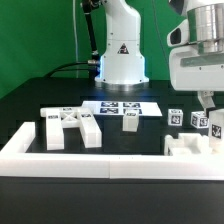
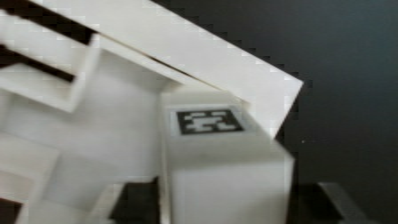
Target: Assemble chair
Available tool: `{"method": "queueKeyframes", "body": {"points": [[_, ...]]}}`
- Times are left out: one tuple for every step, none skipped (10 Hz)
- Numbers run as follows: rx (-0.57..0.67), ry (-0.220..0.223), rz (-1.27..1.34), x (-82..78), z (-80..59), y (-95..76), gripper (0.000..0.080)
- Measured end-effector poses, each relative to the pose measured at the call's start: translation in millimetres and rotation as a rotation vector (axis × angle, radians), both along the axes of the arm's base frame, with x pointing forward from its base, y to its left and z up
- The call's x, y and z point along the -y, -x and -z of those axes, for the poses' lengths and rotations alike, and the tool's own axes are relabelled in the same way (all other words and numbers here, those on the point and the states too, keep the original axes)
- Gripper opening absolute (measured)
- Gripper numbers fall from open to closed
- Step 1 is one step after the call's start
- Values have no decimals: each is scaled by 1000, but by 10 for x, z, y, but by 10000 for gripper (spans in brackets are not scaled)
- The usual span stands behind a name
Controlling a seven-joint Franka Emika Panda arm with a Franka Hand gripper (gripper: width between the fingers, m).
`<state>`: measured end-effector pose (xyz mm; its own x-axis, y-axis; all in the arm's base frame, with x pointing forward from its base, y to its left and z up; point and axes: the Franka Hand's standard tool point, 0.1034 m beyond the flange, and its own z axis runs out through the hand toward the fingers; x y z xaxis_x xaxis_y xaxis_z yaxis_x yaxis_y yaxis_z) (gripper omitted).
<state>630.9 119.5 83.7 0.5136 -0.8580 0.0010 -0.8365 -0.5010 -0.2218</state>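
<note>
The partly built chair point(image 1: 190, 146) of white blocky parts stands at the exterior view's right, just behind the front rail. One tagged square leg sticks up from it. My gripper point(image 1: 205, 104) hangs right over this leg. In the wrist view one white leg point(image 2: 222, 160) with a black-and-white tag point(image 2: 210, 122) runs up between my fingers point(image 2: 125, 200). My gripper point(image 2: 231, 208) is open and straddles the leg without touching. White slabs of the chair point(image 2: 107, 90) lie behind the leg.
An X-braced white frame point(image 1: 70, 126) and a small tagged block point(image 1: 130, 120) lie on the black table. The marker board point(image 1: 120, 106) lies behind them, in front of the robot base point(image 1: 122, 55). A long low white rail point(image 1: 90, 160) runs along the front.
</note>
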Motion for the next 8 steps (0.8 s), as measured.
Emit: {"method": "queueKeyframes", "body": {"points": [[6,9,-47,3,-5,-6,507],[4,19,-103,-6,-4,1,507],[19,47,-238,-10,-4,2,619],[32,69,-357,-10,-5,2,641],[43,87,-448,-6,-4,1,648],[52,103,-529,-8,-4,2,648],[63,121,-627,-19,-4,4,648],[74,138,-718,-24,-3,5,649]]}}
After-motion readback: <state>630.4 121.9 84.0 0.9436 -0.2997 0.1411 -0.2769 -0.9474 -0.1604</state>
